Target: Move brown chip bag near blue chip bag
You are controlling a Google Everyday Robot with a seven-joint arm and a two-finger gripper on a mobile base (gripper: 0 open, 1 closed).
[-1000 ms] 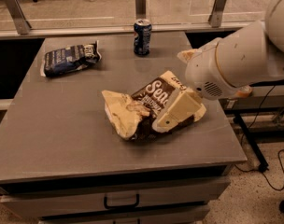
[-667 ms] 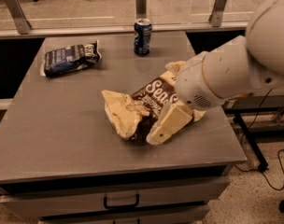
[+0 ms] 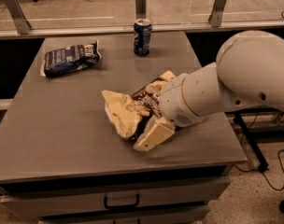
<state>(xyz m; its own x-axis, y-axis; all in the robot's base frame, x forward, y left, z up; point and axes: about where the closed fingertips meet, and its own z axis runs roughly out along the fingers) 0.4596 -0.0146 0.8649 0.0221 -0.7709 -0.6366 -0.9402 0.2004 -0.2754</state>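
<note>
The brown chip bag (image 3: 125, 113), dark brown and cream, lies crumpled near the middle of the grey table (image 3: 58, 125). My gripper (image 3: 154, 132) is down at the bag's middle, touching or just over it. The white arm (image 3: 235, 85) reaches in from the right and hides the bag's right part. The blue chip bag (image 3: 67, 59), small and navy, lies flat at the table's back left, well apart from the brown bag.
A blue soda can (image 3: 142, 37) stands upright at the back middle of the table. A glass rail with metal posts (image 3: 141, 3) runs behind the table. A drawer with a handle (image 3: 121, 202) is below the front edge. Cables lie on the floor at right (image 3: 268, 171).
My arm has swung left and toward the front, and it now covers more of the brown bag's right side. The gripper has come lower at the bag's middle. Neither bag has moved.
</note>
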